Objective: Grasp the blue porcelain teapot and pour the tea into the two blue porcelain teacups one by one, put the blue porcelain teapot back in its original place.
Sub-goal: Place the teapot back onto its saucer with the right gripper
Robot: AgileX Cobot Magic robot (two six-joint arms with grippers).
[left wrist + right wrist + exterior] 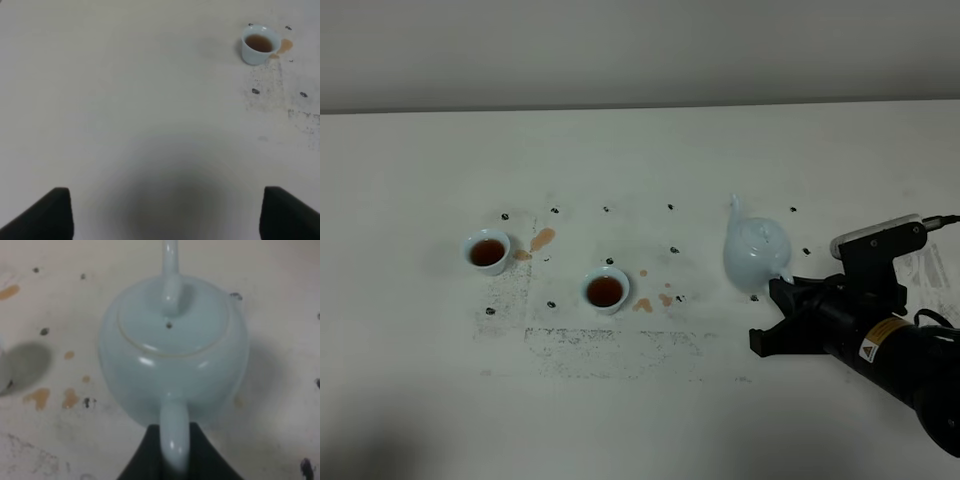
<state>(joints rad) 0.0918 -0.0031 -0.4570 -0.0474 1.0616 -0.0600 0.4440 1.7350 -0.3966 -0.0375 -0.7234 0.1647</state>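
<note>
High view: the teapot (756, 252) stands upright on the white surface (640, 150), spout pointing away, handle toward the right tool (782, 300), which is clenched on it; both cups (487, 251) (605, 290) hold tea, well apart from the pot, with spilled drops (542, 239) beside them. Left wrist view: the left tool (167, 212) hangs released over bare surface, far from the pot; one cup (258, 44) is visible. Right wrist view: the right tool (175, 452) is clenched on the teapot's handle (174, 437), the spout-to-handle axis in line with the tool, so the right arm is nearer.
</note>
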